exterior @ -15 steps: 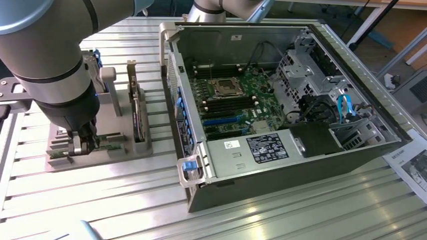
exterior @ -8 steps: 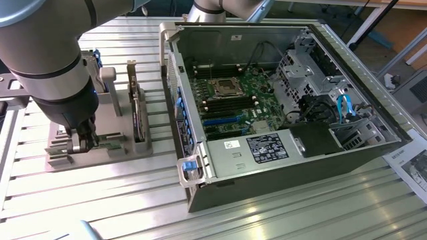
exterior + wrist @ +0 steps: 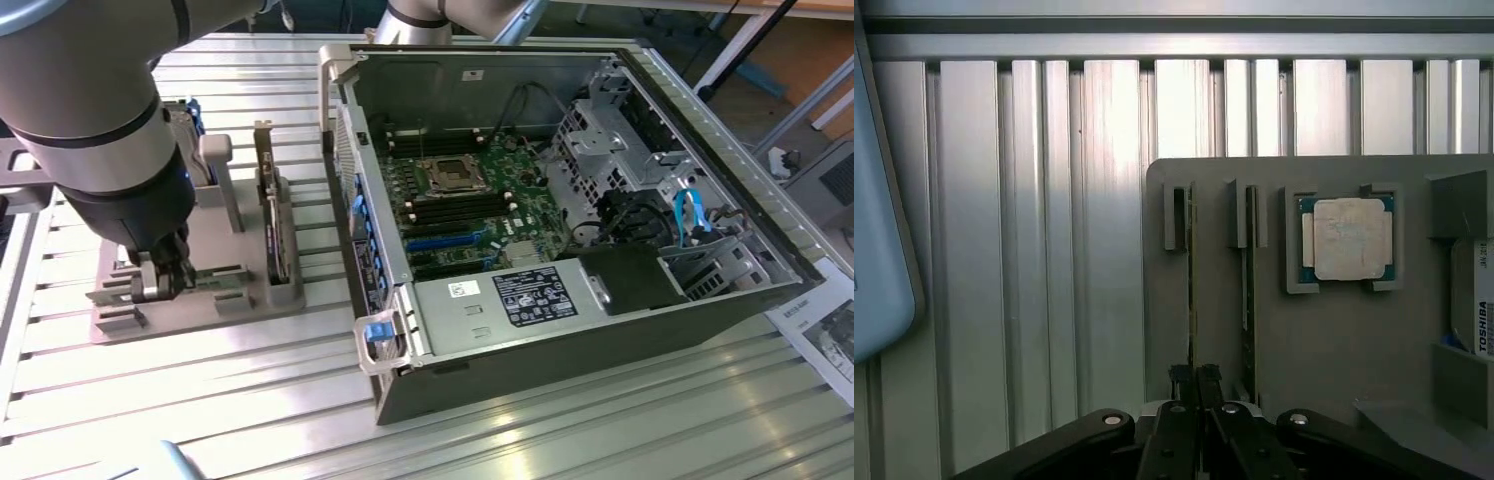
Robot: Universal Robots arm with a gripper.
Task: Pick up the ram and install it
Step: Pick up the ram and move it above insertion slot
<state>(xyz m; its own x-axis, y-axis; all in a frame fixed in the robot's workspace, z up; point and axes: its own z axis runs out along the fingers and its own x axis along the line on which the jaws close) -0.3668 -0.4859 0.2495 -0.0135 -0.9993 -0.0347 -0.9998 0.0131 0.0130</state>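
I see the robot arm reaching down on the exterior view's left. Its gripper (image 3: 158,285) is low over a gray tray (image 3: 254,300) that sits on the ridged metal table (image 3: 561,440). The tray is beside a big open computer case (image 3: 561,340), not touching it. Inside the case I see the green main board (image 3: 467,210) lying flat.

From the wrist view, the gripper (image 3: 1195,375) has its two dark fingers (image 3: 1180,392) very close together. They pinch the ram (image 3: 1191,300). The ram is a long thin stick, seen from its edge. It stands upright in a slot of the tray (image 3: 1334,350), and the fingers hold it near its middle.

Just beside the ram is another thin stick (image 3: 1248,290), standing in its own slot. The gripper is not touching that one. Past it, a square silver chip (image 3: 1346,238) lies flat in a little frame on the tray. At the far side of the tray stands a hard drive (image 3: 1482,300) with a white label.

In the exterior view, a tall dark card (image 3: 274,230) stands upright on the tray, between the gripper and the case.
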